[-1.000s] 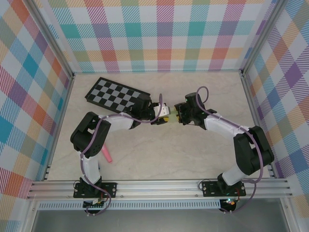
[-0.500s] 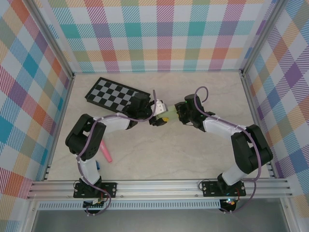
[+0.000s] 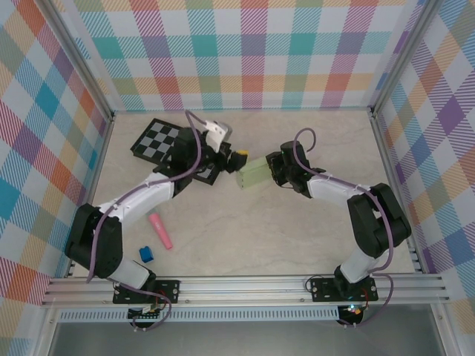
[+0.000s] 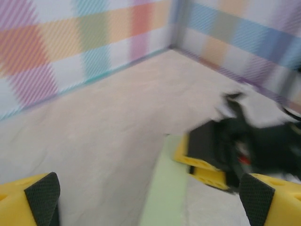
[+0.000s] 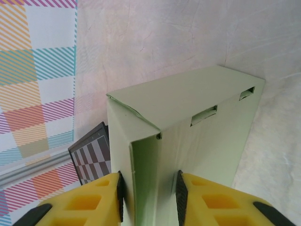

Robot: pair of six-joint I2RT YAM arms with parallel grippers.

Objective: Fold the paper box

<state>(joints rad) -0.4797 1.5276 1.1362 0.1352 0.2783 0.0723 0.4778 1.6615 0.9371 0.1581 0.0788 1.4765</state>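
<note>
At the middle of the worktop (image 3: 297, 237), your right jaws were clamped on one end of the paper box (image 3: 252, 174), its long axis running leftward toward your left jaws, which stood wide apart and empty just beside its free end.

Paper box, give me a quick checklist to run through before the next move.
1. Right gripper gripping the paper box: ok, its fingers straddle the open end.
2. Left gripper released: ok, jaws wide, with the box apart from both pads in the left wrist view.
3. Tabs seated in the slots along the top edge: cannot tell, card shows in the slots but not whether it is locked.
4. Box apart from the checkerboard: ok, it sits to the board's right.
5. Pink marker and blue block out of the way: ok, both lie near the left arm's base.
</note>
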